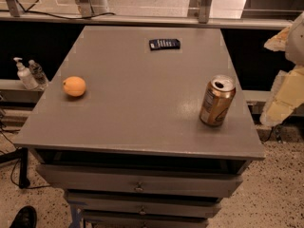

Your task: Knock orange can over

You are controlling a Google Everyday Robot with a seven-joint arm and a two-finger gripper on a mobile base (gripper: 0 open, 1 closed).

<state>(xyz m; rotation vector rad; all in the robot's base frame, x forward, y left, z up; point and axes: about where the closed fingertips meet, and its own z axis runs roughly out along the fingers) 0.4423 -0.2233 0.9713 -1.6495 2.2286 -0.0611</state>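
Note:
The orange can [217, 101], copper-coloured with a silver top and an open pull-tab hole, stands upright near the right front corner of the grey table [137, 103]. My gripper [284, 99] shows as cream-coloured parts at the right edge of the camera view. It is off the table's right side, level with the can and a short gap away, not touching it. Nothing is held in view.
A round orange fruit [74, 86] lies at the table's left side. A small dark flat snack bar lies near the back edge. Two small bottles [28, 74] stand on a ledge to the left. Drawers [138, 186] sit below the tabletop.

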